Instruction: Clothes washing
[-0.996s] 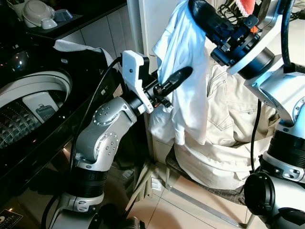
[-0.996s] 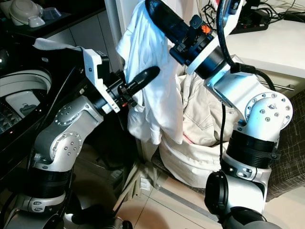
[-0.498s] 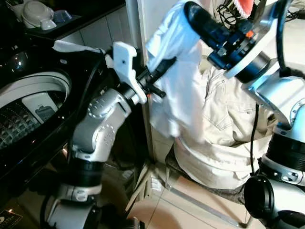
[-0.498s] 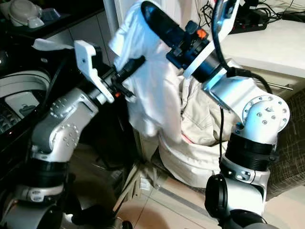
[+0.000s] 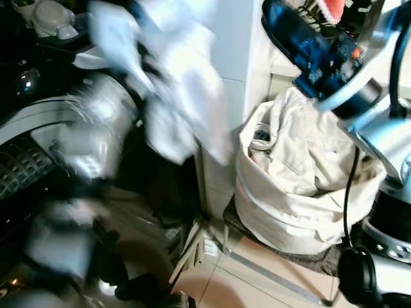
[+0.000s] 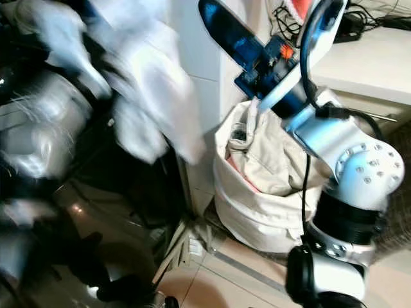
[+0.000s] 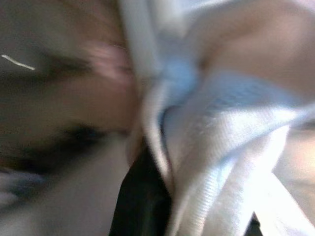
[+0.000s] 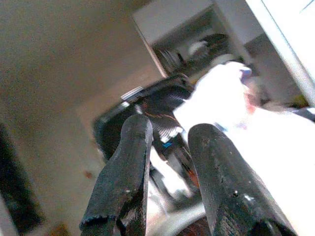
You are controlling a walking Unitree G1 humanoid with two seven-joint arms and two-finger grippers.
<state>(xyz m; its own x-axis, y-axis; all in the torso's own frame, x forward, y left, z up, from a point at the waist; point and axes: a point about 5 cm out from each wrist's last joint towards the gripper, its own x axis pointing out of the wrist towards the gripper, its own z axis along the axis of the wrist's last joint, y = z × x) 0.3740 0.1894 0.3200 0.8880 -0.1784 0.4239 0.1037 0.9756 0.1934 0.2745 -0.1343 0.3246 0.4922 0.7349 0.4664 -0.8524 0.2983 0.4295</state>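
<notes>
The left gripper (image 7: 147,196) grasps the white shirt (image 5: 183,83), blurred, near the washer (image 5: 26,147). The right gripper (image 8: 170,162) hangs released above the beige laundry (image 5: 302,173).

We're in a home laundry corner: at the left edge sits a top-loading washing machine (image 5: 26,151) with its drum open, a cream fabric hamper (image 5: 302,192) stuffed with clothes stands centre-right on a dark chair, and a white desk (image 6: 372,61) with cables fills the upper right.

White garment (image 5: 183,77) hangs motion-blurred beside the open washing machine (image 5: 26,138).
</notes>
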